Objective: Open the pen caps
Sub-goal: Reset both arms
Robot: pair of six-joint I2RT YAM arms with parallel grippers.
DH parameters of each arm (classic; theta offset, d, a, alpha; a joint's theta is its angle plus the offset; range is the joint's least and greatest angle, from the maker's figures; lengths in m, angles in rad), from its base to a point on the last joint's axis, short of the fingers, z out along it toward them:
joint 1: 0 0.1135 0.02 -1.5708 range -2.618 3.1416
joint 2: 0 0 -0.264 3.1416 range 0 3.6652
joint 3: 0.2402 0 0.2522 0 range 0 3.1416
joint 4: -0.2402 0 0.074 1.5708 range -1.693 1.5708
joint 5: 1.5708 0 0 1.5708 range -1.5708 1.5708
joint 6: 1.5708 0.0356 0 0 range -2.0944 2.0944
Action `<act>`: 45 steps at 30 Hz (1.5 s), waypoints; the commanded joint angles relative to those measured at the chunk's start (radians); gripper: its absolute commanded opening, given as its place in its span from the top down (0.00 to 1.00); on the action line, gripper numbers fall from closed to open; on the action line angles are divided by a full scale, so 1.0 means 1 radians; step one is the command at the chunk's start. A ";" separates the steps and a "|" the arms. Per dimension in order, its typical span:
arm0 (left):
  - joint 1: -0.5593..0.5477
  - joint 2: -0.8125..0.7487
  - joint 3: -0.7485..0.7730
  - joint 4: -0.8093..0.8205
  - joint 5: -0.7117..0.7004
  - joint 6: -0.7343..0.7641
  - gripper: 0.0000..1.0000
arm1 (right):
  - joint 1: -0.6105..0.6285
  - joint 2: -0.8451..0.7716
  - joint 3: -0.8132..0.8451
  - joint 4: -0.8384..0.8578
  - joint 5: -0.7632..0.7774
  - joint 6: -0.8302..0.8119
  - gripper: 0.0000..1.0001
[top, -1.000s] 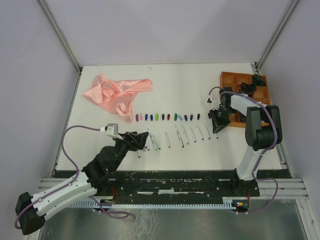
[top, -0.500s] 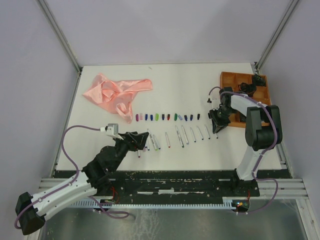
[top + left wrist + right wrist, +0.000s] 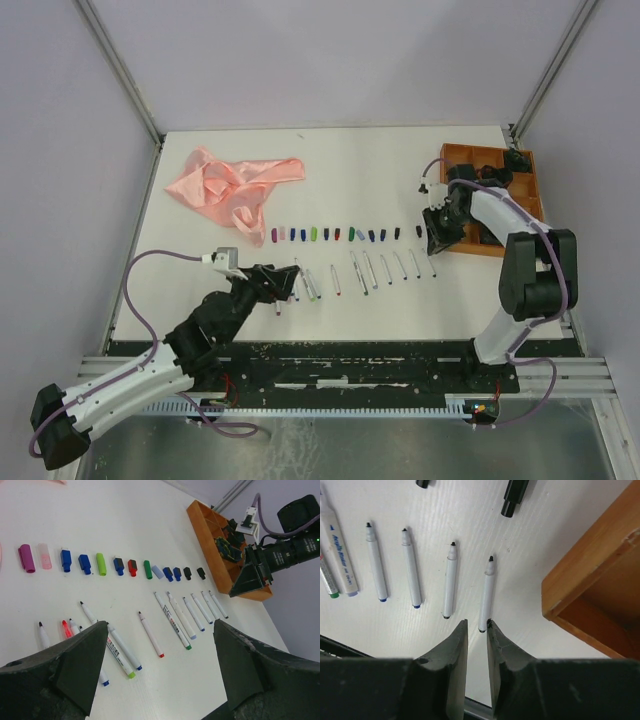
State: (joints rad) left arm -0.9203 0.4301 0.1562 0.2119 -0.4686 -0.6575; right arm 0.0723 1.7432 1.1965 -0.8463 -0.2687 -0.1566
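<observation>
The pen caps point(image 3: 118, 565) lie in a loose row across the middle of the bench point(image 3: 400, 170), purple at the left end, blacks at the right, every one off its pen as far as I can see. The pens point(image 3: 172, 617) lie bare-tipped in a second row between the caps and the near edge. The caps look light, hard and slick, likely to skitter if nudged; a pinch across the short sides should hold one, and a stiff slim barrel wants taking mid-length. The left fingers point(image 3: 75, 665) stand wide apart and empty over the left end of the pen row. The right fingers point(image 3: 452, 655) are parted by only a slit, nothing in it, tips near the tail of the rightmost pen point(image 3: 486, 592). An orange compartment tray point(image 3: 455, 155) sits at the right edge, a pink cloth point(image 3: 235, 185) toward the far left corner
</observation>
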 commanded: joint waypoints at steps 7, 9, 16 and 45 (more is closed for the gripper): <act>0.009 0.115 0.189 0.026 0.016 0.190 0.01 | -0.060 -0.347 -0.005 0.051 -0.097 -0.051 0.72; 0.031 0.176 0.252 0.016 0.042 0.226 0.01 | -0.100 -0.416 -0.005 0.065 -0.115 -0.056 0.71; 0.321 0.379 0.532 -0.112 0.386 0.211 0.01 | -0.166 -0.610 0.052 0.168 -0.024 -0.101 0.22; 0.403 0.608 1.621 -0.713 0.519 0.402 0.01 | -0.192 -0.573 0.968 -0.081 0.126 0.219 0.01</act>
State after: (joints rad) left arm -0.5220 1.0554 1.7317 -0.4744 0.0292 -0.3271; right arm -0.1181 1.1484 2.1117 -0.8932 -0.1825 -0.0029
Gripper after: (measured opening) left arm 0.992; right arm 0.990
